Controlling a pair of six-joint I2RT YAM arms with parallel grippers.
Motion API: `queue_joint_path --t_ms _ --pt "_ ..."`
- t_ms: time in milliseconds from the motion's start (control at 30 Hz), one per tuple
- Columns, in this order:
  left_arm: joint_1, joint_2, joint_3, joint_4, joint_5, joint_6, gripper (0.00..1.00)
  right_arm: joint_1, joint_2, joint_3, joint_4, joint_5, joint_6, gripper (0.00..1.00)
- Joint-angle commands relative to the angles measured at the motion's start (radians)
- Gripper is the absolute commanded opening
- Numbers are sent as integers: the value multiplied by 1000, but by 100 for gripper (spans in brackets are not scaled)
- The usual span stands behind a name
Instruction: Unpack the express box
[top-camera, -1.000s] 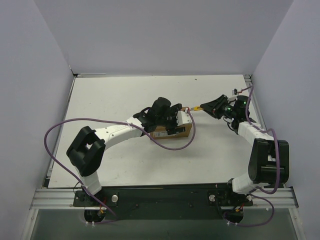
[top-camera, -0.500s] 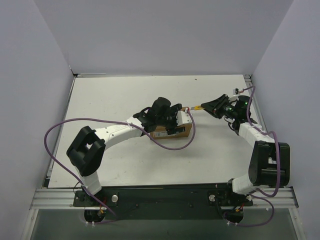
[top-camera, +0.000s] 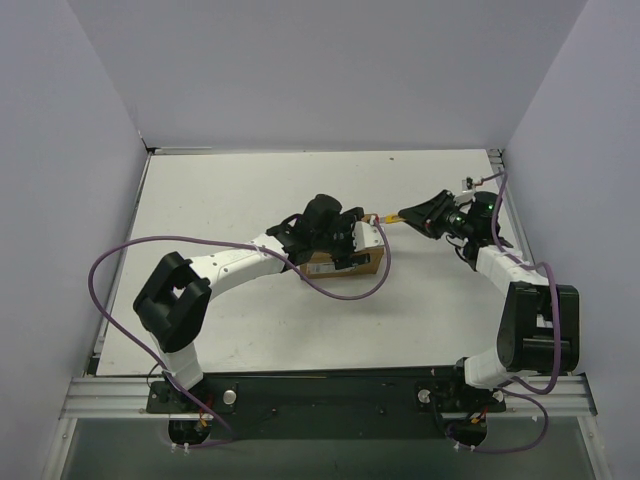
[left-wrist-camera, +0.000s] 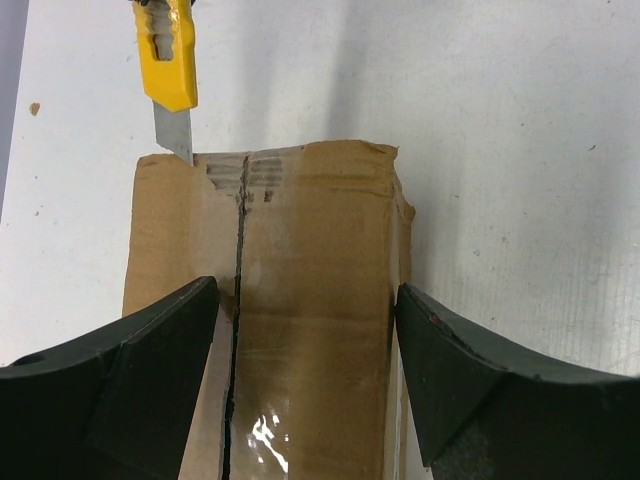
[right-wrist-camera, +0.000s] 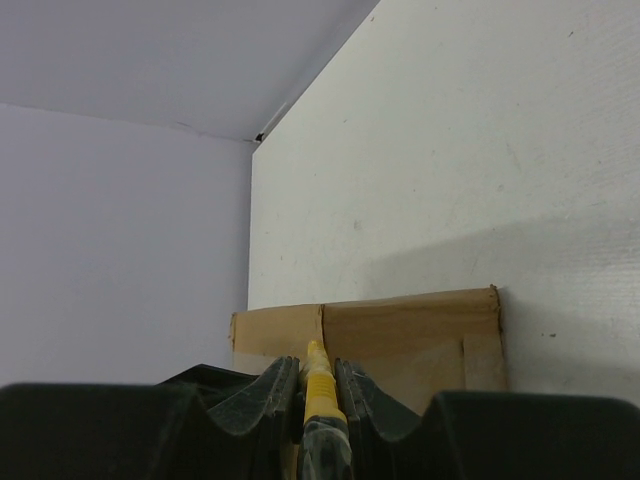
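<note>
Brown cardboard is what you are working on: the express box (left-wrist-camera: 315, 250) sits near the middle of the table (top-camera: 220, 190), directly under the left gripper (top-camera: 350, 240). Its jaws stand wide, one finger on each long side of the carton. From the left wrist view you cannot tell whether the pads actually press the walls or only bracket them, so don't count on it being pinned. The right gripper (top-camera: 418, 214) is closed firmly on the yellow utility knife (left-wrist-camera: 167, 60), with the blade (left-wrist-camera: 176, 135) extended towards the box. The relation that matters is this: the box's long axis, and the split seam (left-wrist-camera: 238, 270) along it, run from the left wrist out towards the knife. The right arm therefore faces the carton end-on and is the nearer one to that far end. The blade tip meets the far top edge just beside the seam, nearer the corner, not on the seam itself. You will likely need to shift the blade sideways onto the seam before drawing it along the axis.
</note>
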Motion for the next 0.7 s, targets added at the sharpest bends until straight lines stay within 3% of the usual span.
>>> queue_joint_path --t_ms 0,667 --pt "17 10 33 2 15 -14 81 7 -9 -7 55 -71 -22 0" --pt "54 11 27 3 44 -2 79 -21 64 64 90 -5 -45 0"
